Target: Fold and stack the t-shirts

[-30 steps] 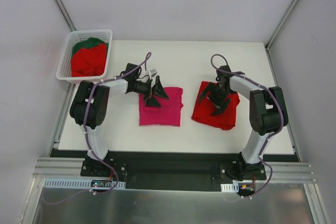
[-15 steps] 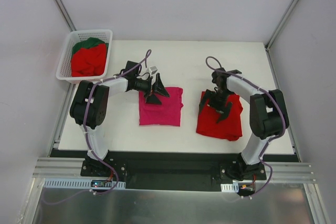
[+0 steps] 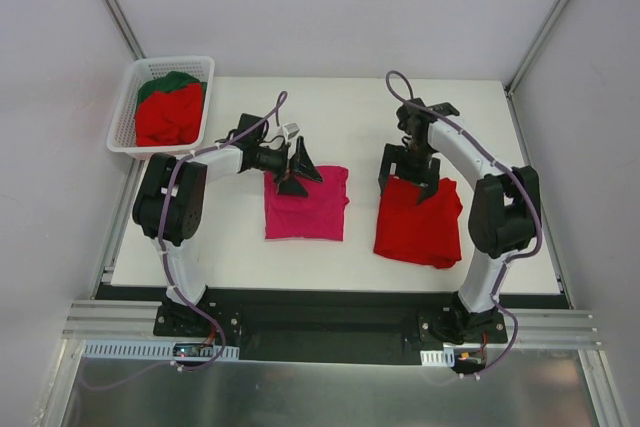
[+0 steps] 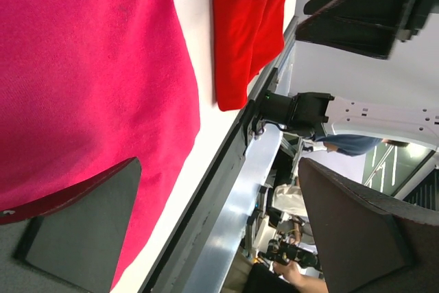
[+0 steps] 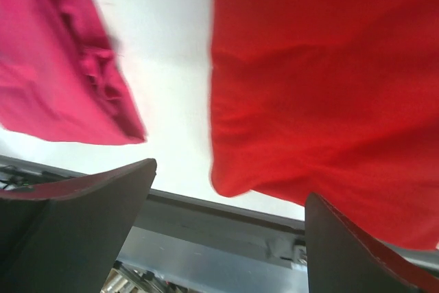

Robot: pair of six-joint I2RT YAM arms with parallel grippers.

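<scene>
Both grippers empty, jaws wide. L gripper [image 3: 298, 175] hangs over the far-left corner of the pink shirt [image 3: 306, 209]. R gripper [image 3: 410, 179] hangs over the far edge of the red shirt [image 3: 418, 225]. Both shirts lie folded flat on the table [image 3: 350, 117], side by side w/ a strip of bare top between them. 2 more, a spare red shirt [image 3: 168, 122] and a green shirt [image 3: 172, 81], sit bunched in the basket [image 3: 172, 60] at the far-left corner.

These 2 look folded, so stacking is prob. next, e.g. red onto pink. To do it well:
- R should drop onto the far edge and pinch all layers, not just the top 1, or the fold opens on lifting.
- Lift low, carry slowly, and lay it square on the pink.
- Keep L clear of the landing spot so the arms don't clash mid-table.
</scene>
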